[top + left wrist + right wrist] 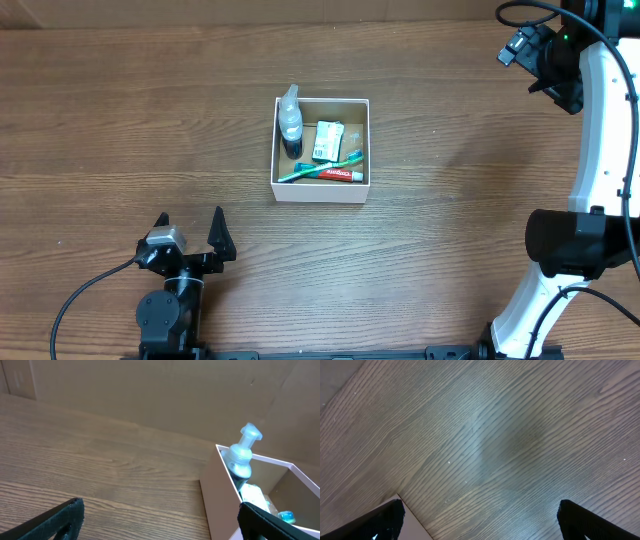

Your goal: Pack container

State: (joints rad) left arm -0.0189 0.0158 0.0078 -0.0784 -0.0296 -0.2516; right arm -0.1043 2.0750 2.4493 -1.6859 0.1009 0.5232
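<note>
My left gripper sits at the table's 7 o'clock edge, fingers spread wide and holding nothing. My right gripper hangs high at 2 o'clock, fingers also apart and empty, over bare table.

The box stands mid-table, at about 1 o'clock from my left gripper. I count four items inside it:
- one pump bottle in the 10 o'clock corner
- one soap packet near the middle
- one toothbrush along the 6 o'clock wall
- one toothpaste tube, also along the 6 o'clock wall

I see nothing loose lying outside the one box, so I judge the packing essentially done. At most my arms need to settle back. The box has no lid in view.
</note>
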